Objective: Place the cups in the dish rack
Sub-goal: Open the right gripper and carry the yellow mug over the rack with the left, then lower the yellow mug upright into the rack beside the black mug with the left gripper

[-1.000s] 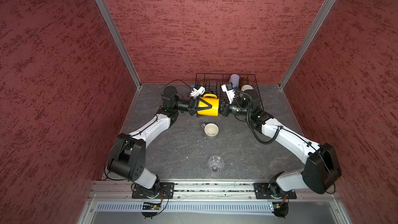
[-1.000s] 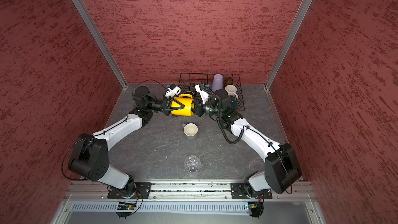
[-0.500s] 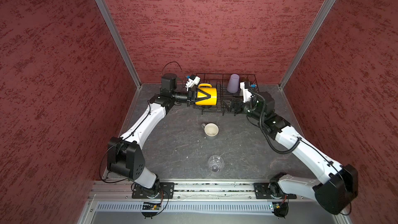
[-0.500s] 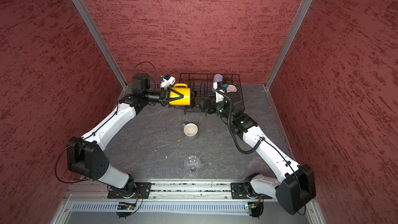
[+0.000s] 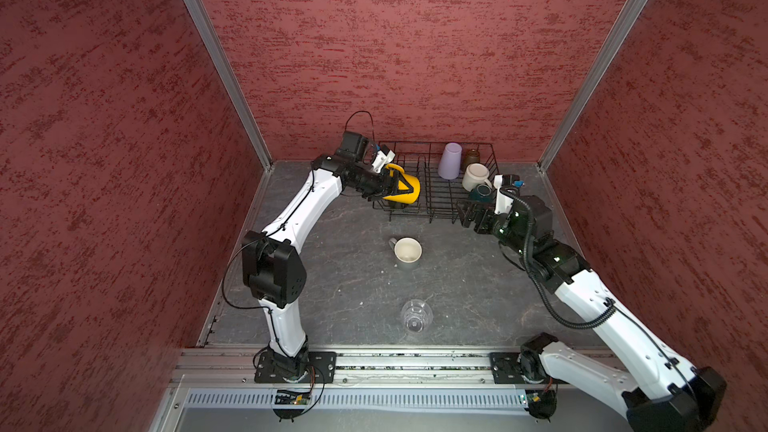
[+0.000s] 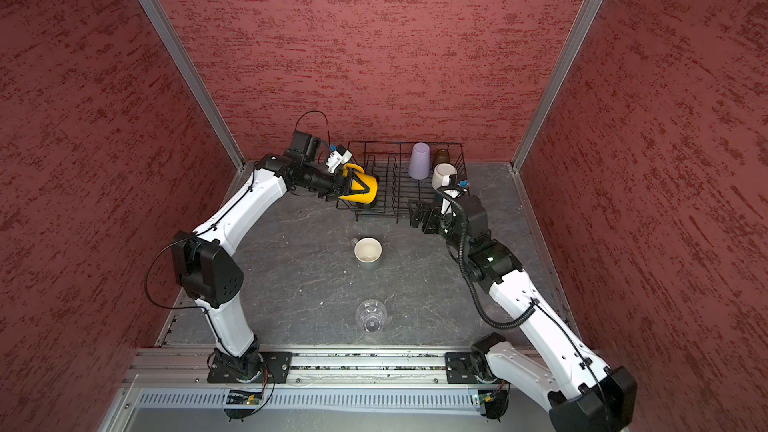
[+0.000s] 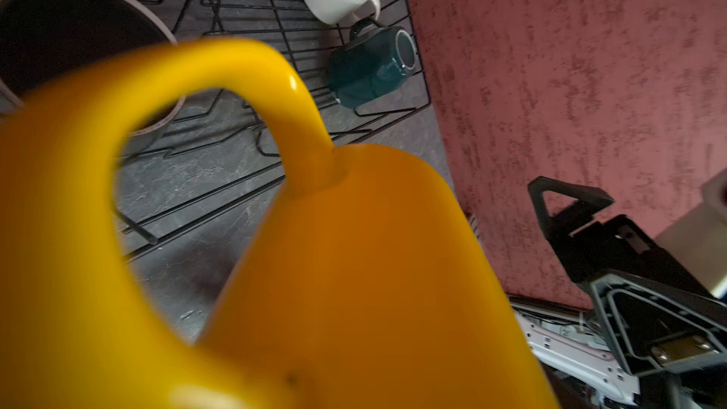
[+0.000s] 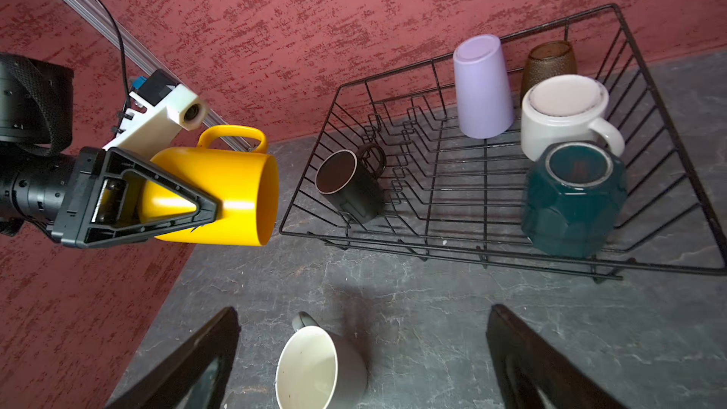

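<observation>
Past the clear glass (image 5: 417, 316) and grey mug (image 5: 407, 252) waiting on the table (image 5: 332, 280), the right gripper (image 8: 362, 314) has let go and hangs wide open, so the yellow mug (image 8: 232, 186) now rides clamped in the left gripper (image 5: 398, 187), seemingly above the dish rack's (image 5: 434, 143) roomier left end.

The yellow mug (image 8: 220, 190) is glossy and smooth, with bright highlights. The dish rack (image 8: 440, 186) is thin black wire. The lilac tumbler (image 8: 482, 88) looks like matt plastic; the amber glass (image 8: 548, 60) has a pebbled surface. The teal mug (image 8: 570, 206) is glazed and faceted. The bench (image 8: 413, 300) is matt, slate-like grey; the walls (image 8: 354, 13) are rough-textured red.
</observation>
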